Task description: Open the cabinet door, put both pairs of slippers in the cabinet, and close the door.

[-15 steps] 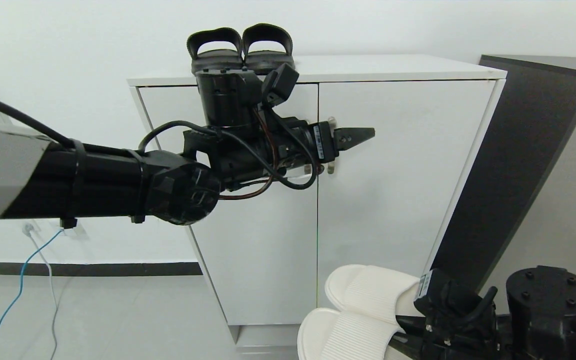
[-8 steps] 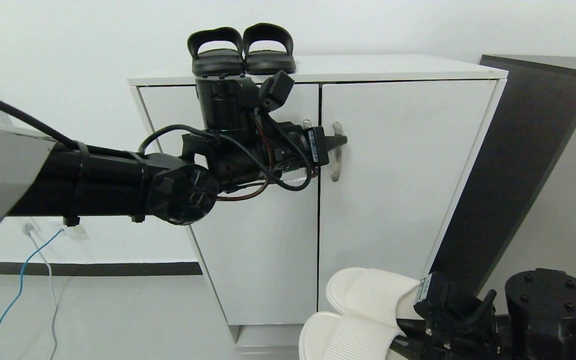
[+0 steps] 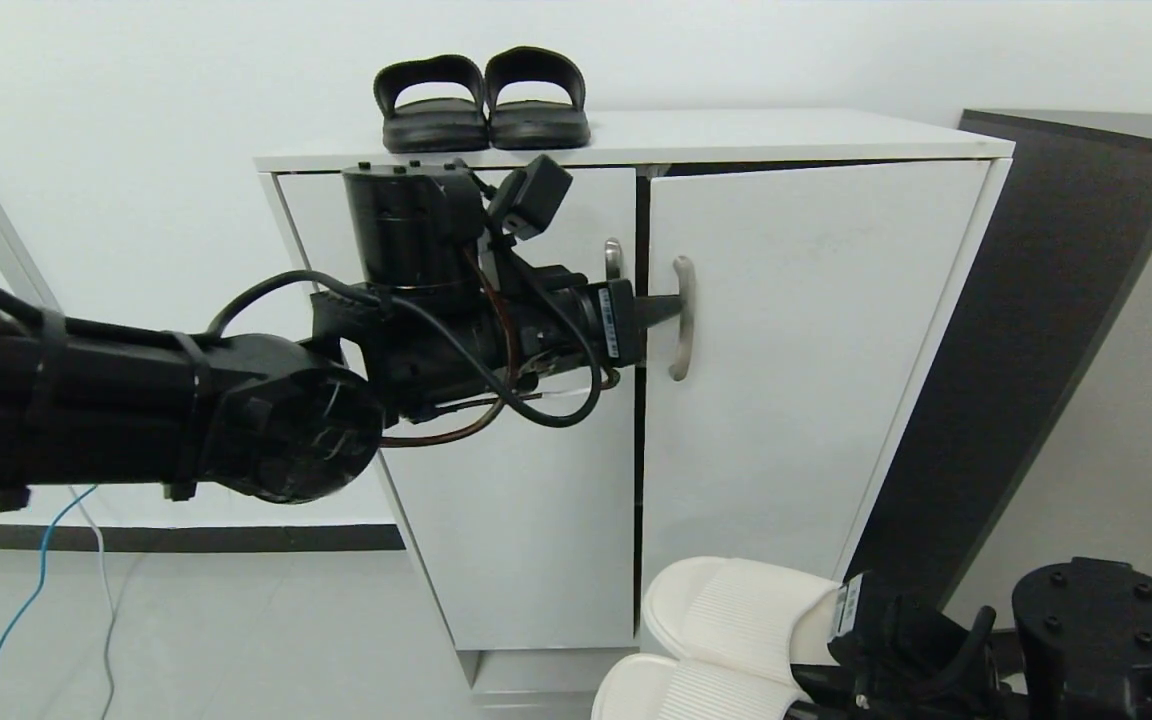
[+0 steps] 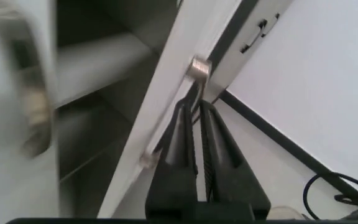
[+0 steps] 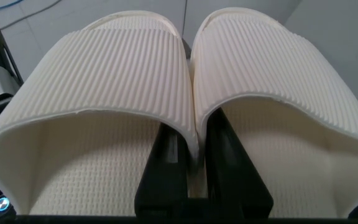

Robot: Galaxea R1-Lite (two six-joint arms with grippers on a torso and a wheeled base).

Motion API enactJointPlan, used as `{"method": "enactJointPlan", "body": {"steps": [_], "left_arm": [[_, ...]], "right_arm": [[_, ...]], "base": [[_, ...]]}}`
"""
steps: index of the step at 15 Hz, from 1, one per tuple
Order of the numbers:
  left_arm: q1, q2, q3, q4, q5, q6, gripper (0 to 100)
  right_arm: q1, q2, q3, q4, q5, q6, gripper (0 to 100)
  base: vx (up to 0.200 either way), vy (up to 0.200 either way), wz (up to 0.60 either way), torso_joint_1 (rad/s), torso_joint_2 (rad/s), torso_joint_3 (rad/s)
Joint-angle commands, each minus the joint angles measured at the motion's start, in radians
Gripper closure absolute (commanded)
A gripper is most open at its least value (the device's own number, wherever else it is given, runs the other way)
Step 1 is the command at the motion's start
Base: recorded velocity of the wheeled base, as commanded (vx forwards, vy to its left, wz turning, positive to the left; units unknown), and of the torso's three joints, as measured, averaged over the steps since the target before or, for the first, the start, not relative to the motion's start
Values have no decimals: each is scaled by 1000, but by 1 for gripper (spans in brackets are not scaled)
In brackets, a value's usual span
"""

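Right pincer (image 5: 194,155) nipped on the touching inner walls of the white slippers (image 3: 726,620), low before the cabinet (image 3: 786,135). Left pincer (image 3: 661,308) narrow, clamped on the handle (image 3: 681,318) of the cabinet's right door (image 3: 806,350), which stands ajar. Black slippers (image 3: 484,100) side by side on the cabinet top.

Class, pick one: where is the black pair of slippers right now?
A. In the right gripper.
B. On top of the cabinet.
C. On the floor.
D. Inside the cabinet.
B: the black slippers stand side by side on the cabinet top; the right gripper holds the white slippers, and the left gripper is closed on the door handle.
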Motion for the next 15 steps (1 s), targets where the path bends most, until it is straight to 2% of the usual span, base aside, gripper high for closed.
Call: {"method": "enactJointPlan", "body": {"steps": [1, 4, 10, 12, 13, 14, 15], "left_arm": [[-3, -63, 76, -25, -1, 8, 100], [10, -95, 131, -79, -1, 11, 100], [89, -44, 96, -118, -10, -6, 100], [89, -9, 50, -118, -10, -31, 100], [88, -3, 25, -114, -11, -63, 100], [85, 3, 11, -113, -13, -81, 100], [83, 11, -4, -113, -11, -81, 100]], "right_arm": [[1, 4, 1, 0, -3, -1, 100], [1, 6, 1, 0, -6, -1, 100], [1, 6, 1, 0, -9, -9, 100], [1, 9, 1, 0, -11, -9, 100], [1, 13, 1, 0, -11, -9, 100], [1, 15, 1, 0, -11, -9, 100], [1, 15, 1, 0, -11, -9, 100]], "base": [[0, 0, 0, 0, 0, 0], [0, 0, 0, 0, 0, 0], [0, 0, 0, 0, 0, 0], [0, 0, 0, 0, 0, 0], [0, 0, 0, 0, 0, 0], [0, 0, 0, 0, 0, 0], [0, 0, 0, 0, 0, 0]]}}
